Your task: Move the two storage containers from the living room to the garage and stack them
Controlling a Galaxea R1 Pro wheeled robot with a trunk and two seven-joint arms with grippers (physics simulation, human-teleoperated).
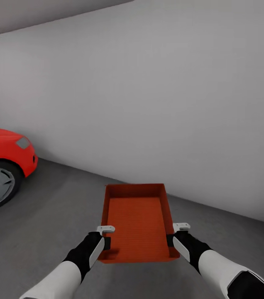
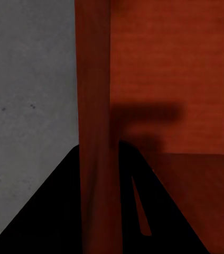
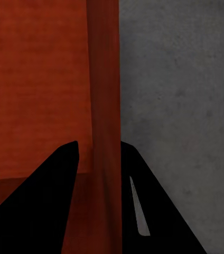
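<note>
Both grippers, left (image 1: 106, 241) and right (image 1: 174, 236), pinch opposite side walls of one red bin (image 1: 137, 222), held out over the garage floor (image 1: 45, 216) near one red car (image 1: 3, 166); I judge this the carry-in, and next comes lowering it level to the concrete. At the left wrist, dark fingers (image 2: 59, 211) straddle the bin wall (image 2: 93, 106), clamped on it. At the right wrist, the fingers (image 3: 48, 201) clamp the other wall (image 3: 104, 106) likewise.

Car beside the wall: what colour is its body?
Bright red car, clearest in the head view.
</note>
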